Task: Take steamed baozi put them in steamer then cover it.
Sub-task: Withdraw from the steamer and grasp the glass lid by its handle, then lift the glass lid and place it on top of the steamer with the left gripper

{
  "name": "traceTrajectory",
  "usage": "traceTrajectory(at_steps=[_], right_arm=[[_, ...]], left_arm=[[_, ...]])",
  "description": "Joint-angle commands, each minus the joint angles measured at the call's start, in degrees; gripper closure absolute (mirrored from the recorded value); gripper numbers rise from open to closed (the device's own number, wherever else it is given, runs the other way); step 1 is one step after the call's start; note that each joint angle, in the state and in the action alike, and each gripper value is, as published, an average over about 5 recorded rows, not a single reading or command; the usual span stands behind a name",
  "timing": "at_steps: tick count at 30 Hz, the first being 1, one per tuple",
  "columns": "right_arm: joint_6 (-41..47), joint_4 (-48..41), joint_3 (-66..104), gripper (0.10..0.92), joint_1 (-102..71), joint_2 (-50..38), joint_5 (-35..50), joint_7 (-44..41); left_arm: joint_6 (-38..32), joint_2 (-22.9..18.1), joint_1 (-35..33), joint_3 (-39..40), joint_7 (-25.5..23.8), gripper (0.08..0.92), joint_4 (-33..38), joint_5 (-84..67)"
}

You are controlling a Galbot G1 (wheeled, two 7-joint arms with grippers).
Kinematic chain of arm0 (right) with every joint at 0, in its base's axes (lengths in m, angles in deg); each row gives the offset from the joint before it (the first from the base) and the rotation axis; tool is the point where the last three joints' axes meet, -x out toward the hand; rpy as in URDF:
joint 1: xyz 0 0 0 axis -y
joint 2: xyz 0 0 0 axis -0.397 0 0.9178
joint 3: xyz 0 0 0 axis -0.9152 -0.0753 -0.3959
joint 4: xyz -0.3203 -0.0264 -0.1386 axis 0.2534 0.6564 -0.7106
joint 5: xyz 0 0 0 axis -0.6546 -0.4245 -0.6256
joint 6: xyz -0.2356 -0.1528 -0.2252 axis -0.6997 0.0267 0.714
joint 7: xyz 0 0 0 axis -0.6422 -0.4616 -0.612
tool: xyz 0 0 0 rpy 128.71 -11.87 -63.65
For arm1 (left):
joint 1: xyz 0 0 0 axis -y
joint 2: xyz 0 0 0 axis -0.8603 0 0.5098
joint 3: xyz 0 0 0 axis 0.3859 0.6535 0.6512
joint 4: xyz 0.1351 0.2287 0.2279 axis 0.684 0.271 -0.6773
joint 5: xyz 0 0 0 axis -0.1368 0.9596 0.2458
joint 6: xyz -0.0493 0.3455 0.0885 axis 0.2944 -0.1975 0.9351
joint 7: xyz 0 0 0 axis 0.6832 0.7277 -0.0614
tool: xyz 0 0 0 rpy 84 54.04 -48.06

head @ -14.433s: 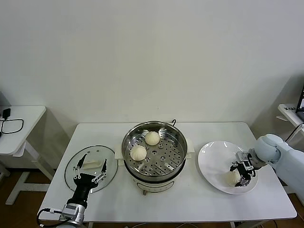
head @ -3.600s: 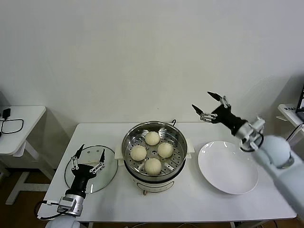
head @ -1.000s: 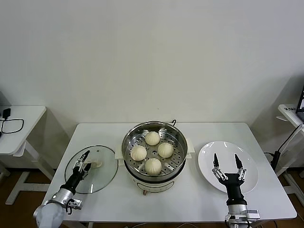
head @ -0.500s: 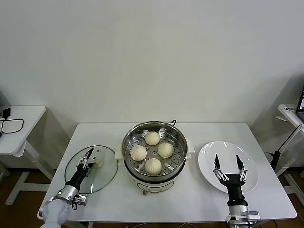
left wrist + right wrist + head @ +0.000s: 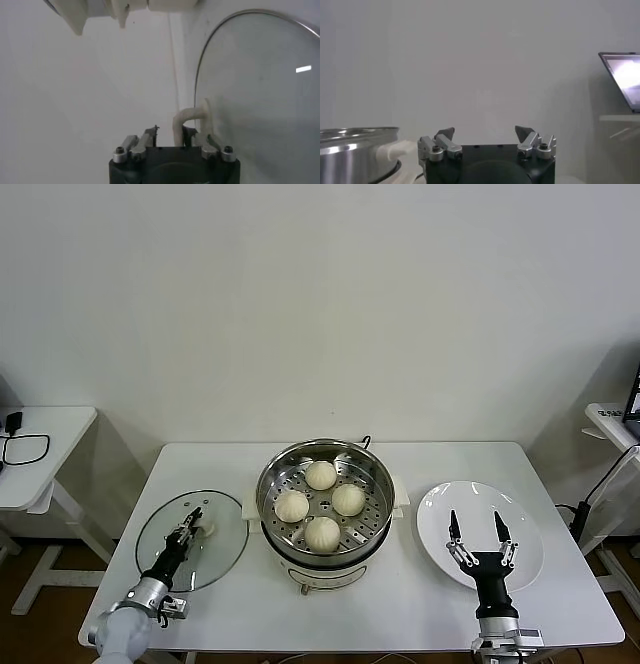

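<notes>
covering is the step in hand: four baozi (image 5: 322,503) sit in the steamer (image 5: 324,500), the left gripper (image 5: 190,521) is closing on the lid handle (image 5: 189,121) at nine o'clock, right gripper (image 5: 474,533) splayed at three; next, lift the lid (image 5: 192,539) over.

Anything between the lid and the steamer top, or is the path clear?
Nothing visible. The lid lies on the table left of the steamer, left tool closing on its handle. Four baozi sit below the rim. The right tool is over the plate.
</notes>
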State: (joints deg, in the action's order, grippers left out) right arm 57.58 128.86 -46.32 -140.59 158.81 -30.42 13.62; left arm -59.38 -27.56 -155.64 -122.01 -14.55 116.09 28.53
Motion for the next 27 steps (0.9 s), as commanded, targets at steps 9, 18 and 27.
traceTrajectory(at_steps=[9, 18, 27], right_arm=[[-0.42, -0.80, -0.33, 0.203, 0.65, -0.02, -0.23, 0.02], [-0.44, -1.42, -0.79, 0.203, 1.22, -0.18, -0.20, 0.01], [-0.69, -2.26, -1.35, 0.203, 1.92, -0.08, -0.22, -0.11]], left_arm=[[0.98, -1.30, -5.27, -3.63, -0.43, 0.805, 17.37, -3.01], [7.24, 3.13, -11.83, -3.64, -8.91, 0.805, 31.80, -17.02], [23.57, 8.48, -14.61, 6.99, -20.48, 0.805, 49.71, -23.76]])
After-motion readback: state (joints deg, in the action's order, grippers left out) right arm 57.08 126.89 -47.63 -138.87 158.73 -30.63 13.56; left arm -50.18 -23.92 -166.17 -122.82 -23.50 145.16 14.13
